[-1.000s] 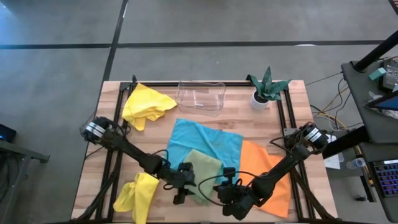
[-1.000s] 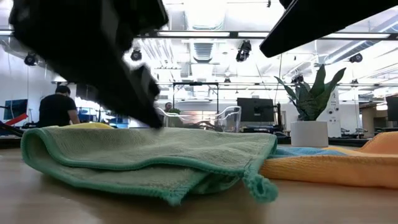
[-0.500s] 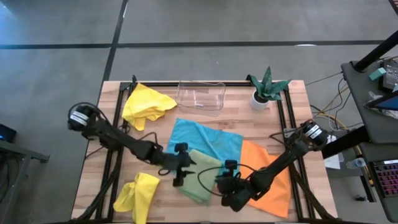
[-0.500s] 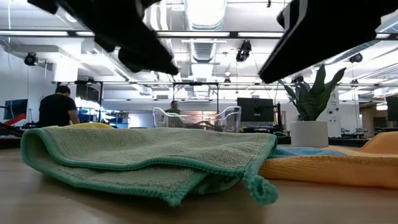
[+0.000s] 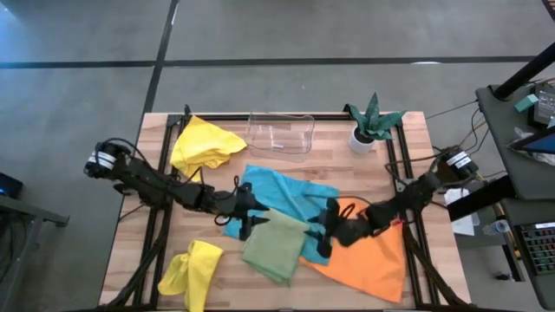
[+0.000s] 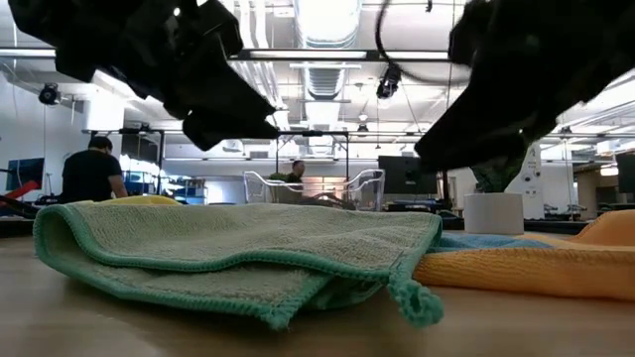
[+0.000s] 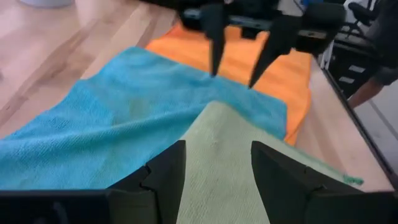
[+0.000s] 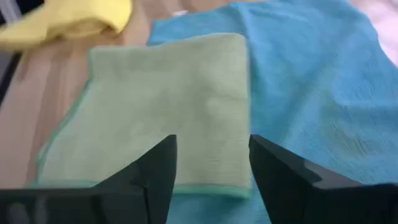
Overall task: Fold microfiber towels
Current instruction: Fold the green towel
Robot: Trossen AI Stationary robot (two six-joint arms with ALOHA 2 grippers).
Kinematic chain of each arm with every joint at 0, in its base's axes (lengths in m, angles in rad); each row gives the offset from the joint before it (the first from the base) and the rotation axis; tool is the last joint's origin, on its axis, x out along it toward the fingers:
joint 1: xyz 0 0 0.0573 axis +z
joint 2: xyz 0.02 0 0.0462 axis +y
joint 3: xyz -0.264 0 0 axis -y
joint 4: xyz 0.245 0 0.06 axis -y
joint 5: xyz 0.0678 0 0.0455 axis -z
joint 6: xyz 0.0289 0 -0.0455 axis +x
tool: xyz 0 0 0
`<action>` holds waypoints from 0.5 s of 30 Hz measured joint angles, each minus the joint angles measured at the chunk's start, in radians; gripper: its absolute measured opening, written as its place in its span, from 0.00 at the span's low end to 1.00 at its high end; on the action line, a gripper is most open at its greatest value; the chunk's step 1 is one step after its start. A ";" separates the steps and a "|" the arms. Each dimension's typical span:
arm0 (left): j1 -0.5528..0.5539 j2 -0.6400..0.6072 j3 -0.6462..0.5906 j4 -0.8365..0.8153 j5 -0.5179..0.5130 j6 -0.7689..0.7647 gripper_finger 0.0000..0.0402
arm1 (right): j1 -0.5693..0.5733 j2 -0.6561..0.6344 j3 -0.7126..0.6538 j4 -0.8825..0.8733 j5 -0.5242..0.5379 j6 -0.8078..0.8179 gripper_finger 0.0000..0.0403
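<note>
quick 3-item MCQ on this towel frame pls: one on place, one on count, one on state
1. Where does the green towel lie?
A. partly over the blue towel, beside the orange towel
B. inside the clear tray
C. under the plant

2. How many yellow towels show?
A. one
B. two
C. three

3. How is the right gripper?
A. shut on the green towel
B. open, holding nothing
C. shut on the orange towel

Key: 1 A, the high view shows it overlapping the blue one's near edge. 2 B, one at the far left corner, one at the near left. 3 B, the left wrist view shows its fingers apart above the cloths.
</note>
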 joint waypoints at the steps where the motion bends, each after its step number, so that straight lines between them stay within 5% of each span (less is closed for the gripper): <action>1: 0.000 0.000 -0.001 0.002 0.000 0.000 0.41 | -0.017 0.001 -0.016 0.038 -0.022 0.008 0.50; 15: 0.001 0.003 -0.002 0.014 -0.019 0.000 0.41 | -0.065 0.007 -0.047 0.062 -0.073 0.061 0.52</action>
